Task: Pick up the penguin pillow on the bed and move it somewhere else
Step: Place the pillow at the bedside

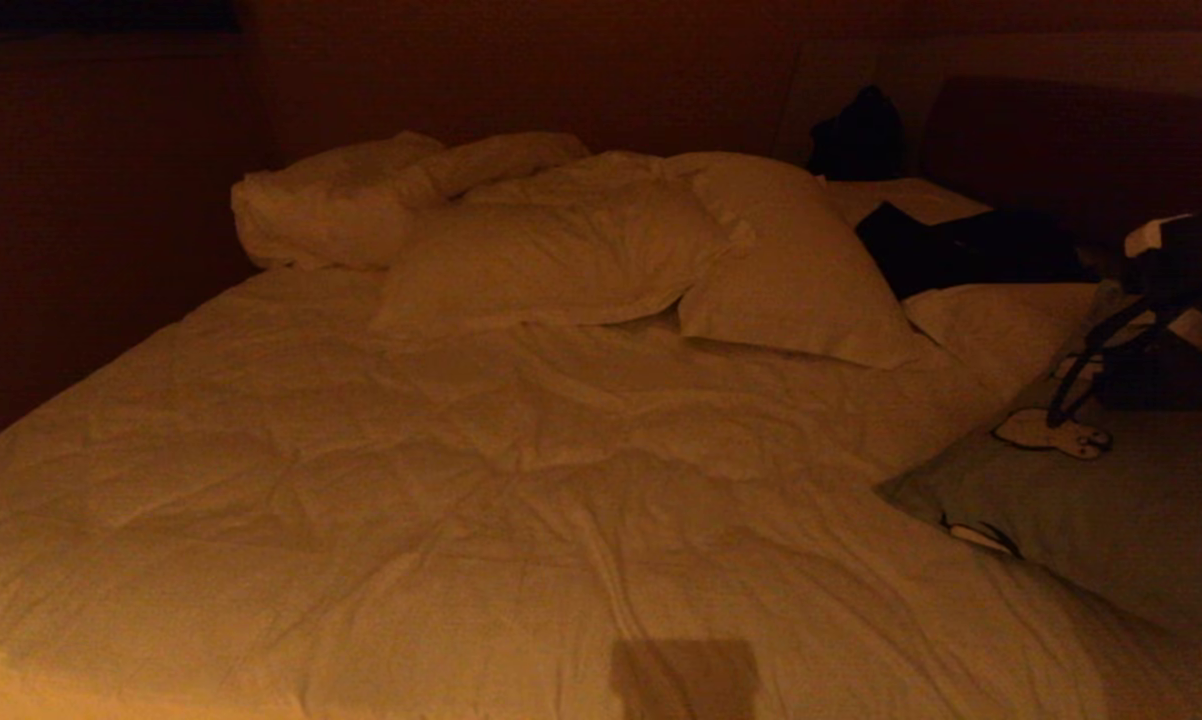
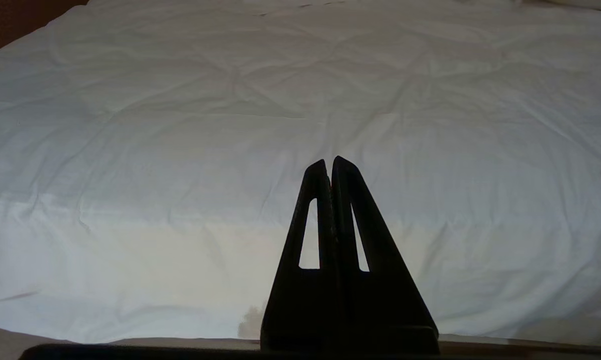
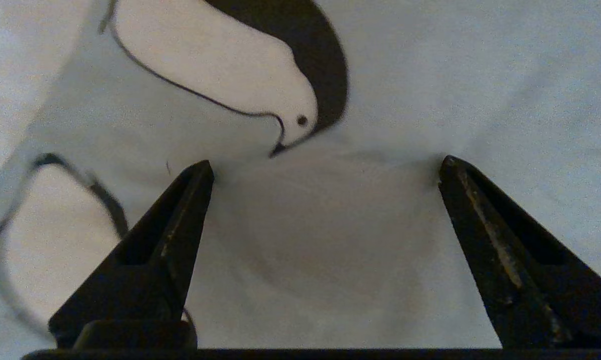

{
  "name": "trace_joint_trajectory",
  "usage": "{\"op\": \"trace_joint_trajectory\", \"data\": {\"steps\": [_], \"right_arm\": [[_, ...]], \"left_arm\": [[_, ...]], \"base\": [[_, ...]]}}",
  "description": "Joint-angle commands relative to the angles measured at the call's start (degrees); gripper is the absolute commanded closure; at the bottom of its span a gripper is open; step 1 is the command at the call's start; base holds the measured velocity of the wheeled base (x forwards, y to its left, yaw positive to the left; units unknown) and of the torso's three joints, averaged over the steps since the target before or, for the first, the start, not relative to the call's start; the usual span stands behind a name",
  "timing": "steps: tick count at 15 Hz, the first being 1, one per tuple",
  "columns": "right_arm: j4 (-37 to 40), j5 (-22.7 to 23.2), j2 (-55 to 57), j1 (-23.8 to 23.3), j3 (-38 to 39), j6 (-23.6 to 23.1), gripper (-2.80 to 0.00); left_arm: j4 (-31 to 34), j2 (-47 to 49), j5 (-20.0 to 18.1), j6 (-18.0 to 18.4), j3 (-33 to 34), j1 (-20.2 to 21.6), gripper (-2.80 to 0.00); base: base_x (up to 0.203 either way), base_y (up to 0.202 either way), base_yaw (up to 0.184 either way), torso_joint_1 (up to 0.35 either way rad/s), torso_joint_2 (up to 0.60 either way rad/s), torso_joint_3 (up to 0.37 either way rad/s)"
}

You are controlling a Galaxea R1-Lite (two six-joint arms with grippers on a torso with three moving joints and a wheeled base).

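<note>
Left pincer (image 2: 330, 162): black, pressed together, over wide bed (image 1: 461, 470) with wrinkled cream-white quilted duvet. Right pincer (image 3: 325, 167): spread wide, tips against large pale grey-blue rectangular penguin pillow (image 3: 430, 75), nothing pinched; black-and-white penguin print just beyond the tips. Pillow on the bed's right edge. No readable writing.

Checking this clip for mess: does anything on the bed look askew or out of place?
Yes. The penguin pillow lies skewed at the right edge of the bed, apart from the heaped white pillows. Dark items lie near the headboard. Nothing looks spilled or damaged.
</note>
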Motion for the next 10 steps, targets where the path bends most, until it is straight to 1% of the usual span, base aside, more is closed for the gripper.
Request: {"op": "trace_joint_trajectory", "data": {"steps": [1,3,5,6,10], "right_arm": [[-0.2,0.1,7.0,-0.8,-2.1,-0.1,-2.8],[0.0,-0.5,10.9,-2.6,-5.0,-0.1,-2.8],[0.0,-0.8,13.0,-4.6,-6.2,-1.4,-2.8],[0.0,-0.8,14.1,-4.9,-6.7,-2.1,-2.8],[0.2,-0.8,17.0,-5.9,-8.4,-2.6,-2.8]], "left_arm": [[0.0,0.0,0.0,0.0,0.2,0.0,0.0],[0.0,0.0,0.0,0.0,0.2,0.0,0.0],[0.0,0.0,0.0,0.0,0.2,0.0,0.0],[0.0,0.0,0.0,0.0,0.2,0.0,0.0],[0.0,0.0,0.0,0.0,0.2,0.0,0.0]], "base": [[0.0,0.0,0.0,0.0,0.0,0.0],[0.0,0.0,0.0,0.0,0.0,0.0],[0.0,0.0,0.0,0.0,0.0,0.0],[0.0,0.0,0.0,0.0,0.0,0.0],[0.0,0.0,0.0,0.0,0.0,0.0]]}}
